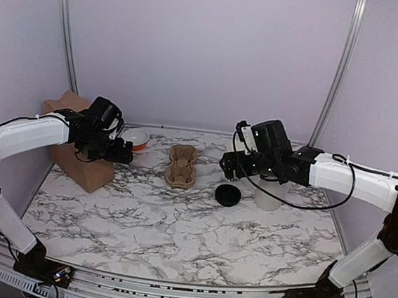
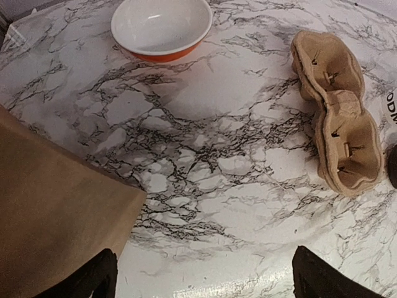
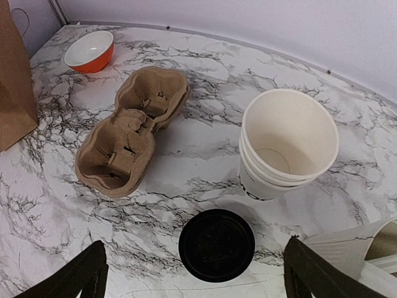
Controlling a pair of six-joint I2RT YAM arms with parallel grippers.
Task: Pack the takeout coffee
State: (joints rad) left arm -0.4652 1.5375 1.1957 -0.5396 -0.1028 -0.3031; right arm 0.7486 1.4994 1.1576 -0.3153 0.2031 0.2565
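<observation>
I'm holding the right gripper (image 3: 195, 243) wide open, empty, near the black lid (image 3: 216, 245) lying flat, axis vertical; left gripper (image 2: 205, 251) also wide open and empty, away by the orange bowl.

The takeout coffee's round black plastic lid lies apart from the white cups. In the top view it sits a little right of centre in the frame, flat and level on the marbled tabletop (image 1: 143, 214), as a low dark disc with a raised rim. The right wrist view has it at the bottom centre (image 3: 216, 244), seen almost straight down: matte black, with faint concentric rings inside the rim. From here there is no cup below the lid, and the white cups can be seen standing beside it. In the left wrist view only a dark sliver (image 2: 393, 166) appears at the right edge, mid-height.
</observation>
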